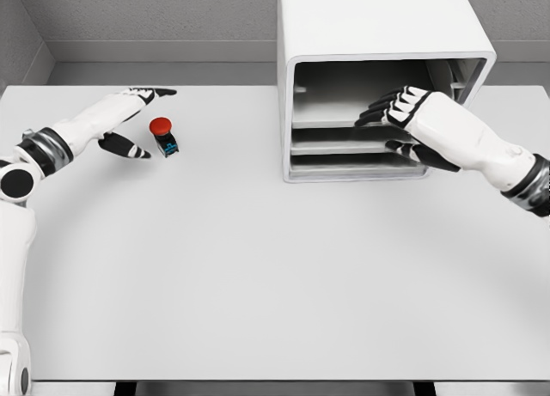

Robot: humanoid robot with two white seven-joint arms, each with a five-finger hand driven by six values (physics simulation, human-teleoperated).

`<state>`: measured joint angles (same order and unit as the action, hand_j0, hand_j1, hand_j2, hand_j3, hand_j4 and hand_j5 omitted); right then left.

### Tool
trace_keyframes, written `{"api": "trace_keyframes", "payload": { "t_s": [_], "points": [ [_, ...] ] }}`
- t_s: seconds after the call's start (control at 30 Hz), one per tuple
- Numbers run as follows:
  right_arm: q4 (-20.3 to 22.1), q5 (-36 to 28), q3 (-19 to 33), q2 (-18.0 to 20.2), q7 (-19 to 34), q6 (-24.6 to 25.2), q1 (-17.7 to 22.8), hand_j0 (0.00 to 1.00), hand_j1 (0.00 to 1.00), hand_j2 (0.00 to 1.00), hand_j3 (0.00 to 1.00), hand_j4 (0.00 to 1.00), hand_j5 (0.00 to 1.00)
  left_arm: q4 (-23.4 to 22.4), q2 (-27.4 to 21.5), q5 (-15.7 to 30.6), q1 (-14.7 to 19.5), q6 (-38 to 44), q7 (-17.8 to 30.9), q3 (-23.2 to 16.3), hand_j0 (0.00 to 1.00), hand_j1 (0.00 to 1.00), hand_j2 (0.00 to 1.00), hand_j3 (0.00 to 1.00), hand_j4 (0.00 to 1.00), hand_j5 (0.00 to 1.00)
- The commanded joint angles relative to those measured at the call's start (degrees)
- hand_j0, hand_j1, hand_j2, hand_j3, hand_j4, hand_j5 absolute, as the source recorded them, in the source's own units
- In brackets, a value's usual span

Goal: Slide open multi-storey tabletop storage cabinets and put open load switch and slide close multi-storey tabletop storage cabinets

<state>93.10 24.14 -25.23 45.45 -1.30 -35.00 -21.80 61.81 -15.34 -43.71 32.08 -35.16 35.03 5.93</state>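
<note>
I am reaching my right robot hand (404,112) into the front of the storage cabinet (387,44), fingers spread and holding nothing, working on sliding a drawer (344,143) out. My left robot hand (129,121) is hovering open just beside the red-capped load switch (163,134) on the surface (258,267). Next, I judge, comes gripping that switch.

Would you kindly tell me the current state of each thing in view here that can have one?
Storage cabinet: upright on the table, front open, shelves visible inside.
Load switch: on the table, outside the cabinet, not held.
Left robot hand: open, beside the switch, apart from it.
Right robot hand: open, fingers at the cabinet's front opening, holding nothing.
</note>
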Motion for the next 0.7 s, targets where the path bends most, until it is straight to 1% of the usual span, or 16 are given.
{"api": "trace_keyframes", "payload": {
  "t_s": [0.0, 0.1, 0.17, 0.2, 0.23, 0.27, 0.3, 0.33, 0.4, 0.43, 0.5, 0.63, 0.67],
  "points": [
    [-0.3, -0.4, -0.9, -0.5, 0.0, 0.0, 0.0, 0.72, 0.72, 0.72, 0.72, 0.72, 0.72, 0.5, 0.1, -1.5, 0.0, 0.2, 0.0, 0.0, 1.00, 1.00, 1.00, 1.00, 1.00, 1.00],
    [-0.3, -0.5, -1.0, -1.2, 0.0, 0.0, -0.8, 0.72, 0.72, 0.72, 0.72, 0.72, 0.72, 0.4, 1.3, -4.9, 0.6, 0.2, 0.0, 0.0, 1.00, 1.00, 1.00, 1.00, 1.00, 1.00],
    [-1.1, -0.5, -1.0, -1.8, 0.1, 0.0, -1.4, 0.72, 0.72, 0.72, 0.72, 0.72, 0.72, 0.5, 1.3, -5.0, 0.7, 0.2, 0.0, 0.0, 1.00, 1.00, 1.00, 1.00, 1.00, 1.00],
    [-1.3, -0.5, -1.5, -1.8, 0.1, 0.0, -1.6, 0.72, 0.72, 0.72, 0.72, 0.72, 0.72, 0.9, 1.2, -5.2, 1.1, 0.2, 0.0, -0.7, 0.98, 0.98, 0.98, 0.98, 0.98, 0.98],
    [-2.0, -0.5, -1.8, -1.9, 0.1, 0.0, -2.1, 0.72, 0.72, 0.72, 0.72, 0.72, 0.72, 1.0, 1.2, -6.1, 1.2, 0.2, 0.0, -1.1, 0.96, 0.96, 0.96, 0.96, 0.96, 0.96],
    [-3.0, -0.5, -2.0, -2.7, 0.1, 0.0, -2.6, 0.72, 0.72, 0.72, 0.72, 0.72, 0.72, 1.3, 1.2, -7.0, 1.5, 0.2, 0.0, -1.2, 0.95, 0.95, 0.95, 0.95, 0.95, 0.95],
    [-4.3, -0.5, -3.2, -3.4, 0.2, 0.0, -3.9, 0.72, 0.72, 0.72, 0.72, 0.72, 0.72, 1.3, 1.2, -7.3, 1.5, 0.2, 0.0, -1.2, 0.94, 0.94, 0.94, 0.94, 0.94, 0.94],
    [-5.2, -0.5, -3.7, -3.7, 0.2, 0.0, -4.5, 0.72, 0.72, 0.72, 0.72, 0.72, 0.72, 1.4, 1.2, -7.7, 1.6, 0.2, 0.0, -1.2, 0.92, 0.92, 0.92, 0.92, 0.92, 0.92],
    [-6.3, -0.5, -4.0, -4.3, 0.2, 0.0, -4.7, 0.72, 0.72, 0.72, 0.72, 0.72, 0.72, 1.4, 1.2, -9.1, 1.8, 0.2, 0.0, -1.5, 0.89, 0.89, 0.89, 0.89, 0.89, 0.89],
    [-7.3, -0.5, -4.7, -4.7, 0.2, 0.0, -5.5, 0.72, 0.72, 0.72, 0.72, 0.72, 0.72, 1.4, 1.2, -9.7, 1.8, 0.2, 0.0, -1.6, 0.88, 0.88, 0.88, 0.88, 0.88, 0.88],
    [-8.4, -0.4, -5.2, -5.5, 0.2, 0.0, -6.2, 0.72, 0.72, 0.72, 0.72, 0.72, 0.72, 1.4, 1.2, -10.1, 1.8, 0.2, 0.0, -2.1, 0.86, 0.86, 0.86, 0.86, 0.86, 0.86],
    [-9.3, -0.4, -6.4, -6.0, 0.9, 0.0, -6.8, 0.72, 0.72, 0.72, 0.72, 0.72, 0.72, 1.4, 1.0, -10.1, 1.8, 0.2, 0.0, -3.1, 0.86, 0.86, 0.86, 0.86, 0.86, 0.86],
    [-9.4, -0.4, -6.6, -6.0, 0.9, 0.0, -6.8, 0.72, 0.72, 0.72, 0.72, 0.72, 0.72, 1.3, 0.8, -10.1, 1.8, 0.2, 0.0, -5.0, 0.86, 0.86, 0.86, 0.86, 0.86, 0.86]
  ]
}}
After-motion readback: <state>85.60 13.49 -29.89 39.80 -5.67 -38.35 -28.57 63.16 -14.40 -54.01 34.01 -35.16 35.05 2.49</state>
